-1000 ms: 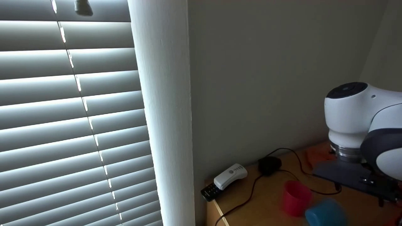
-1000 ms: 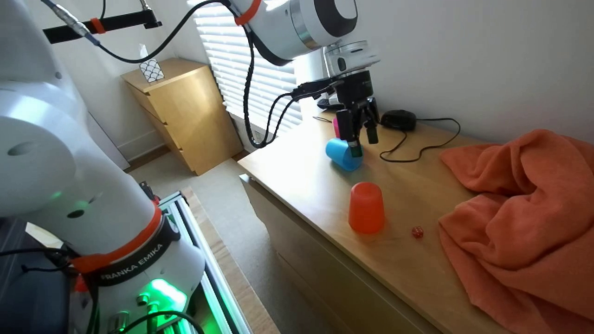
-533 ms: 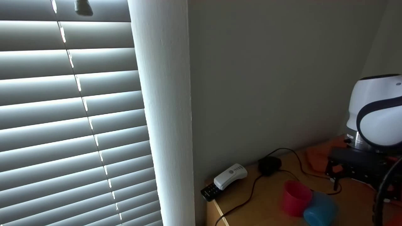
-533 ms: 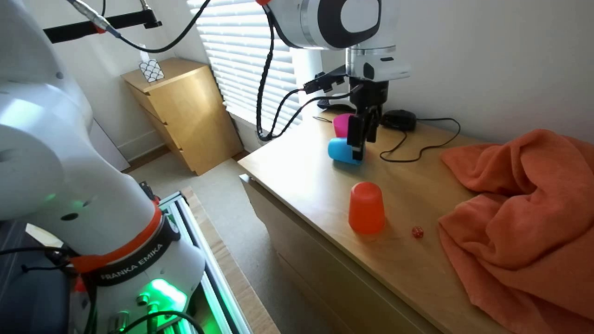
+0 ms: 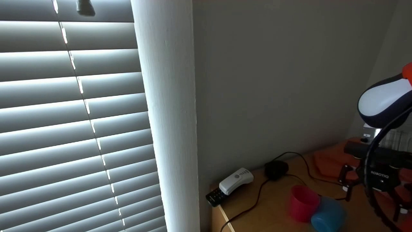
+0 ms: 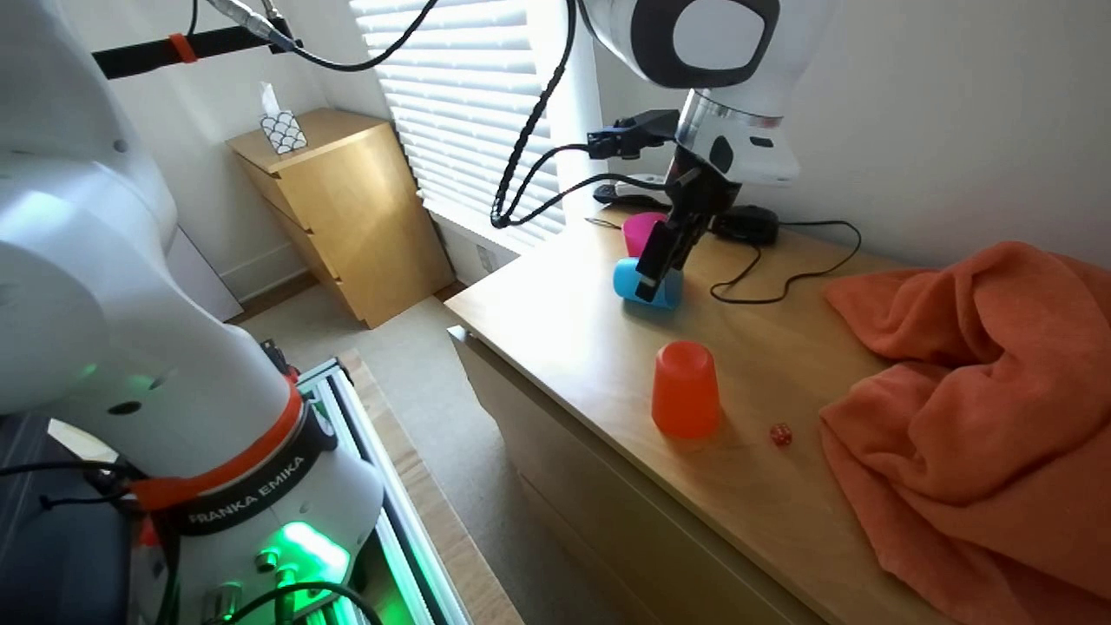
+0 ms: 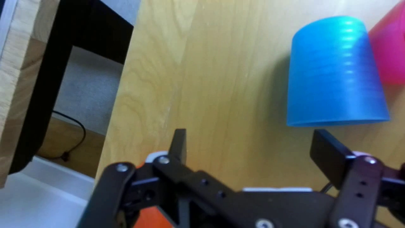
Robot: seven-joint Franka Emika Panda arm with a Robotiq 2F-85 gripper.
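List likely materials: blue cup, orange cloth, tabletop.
Blue cup: probably plastic, fairly glossy; banded highlights, thin rim.
Orange cloth: matte fabric, maybe fleece; soft folds, no shine.
Tabletop: wood or wood-look veneer, satin; visible grain, soft glare.

Blue cup [image 7: 335, 74]; pink cup [image 7: 390, 49].

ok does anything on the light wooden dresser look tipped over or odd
Mainly the blue tapered plastic cup: it lies on its side beside the pink plastic cup, whereas the orange-red tapered plastic cup stands mouth-down. The orange cloth is bunched up, not folded. I see no spill.
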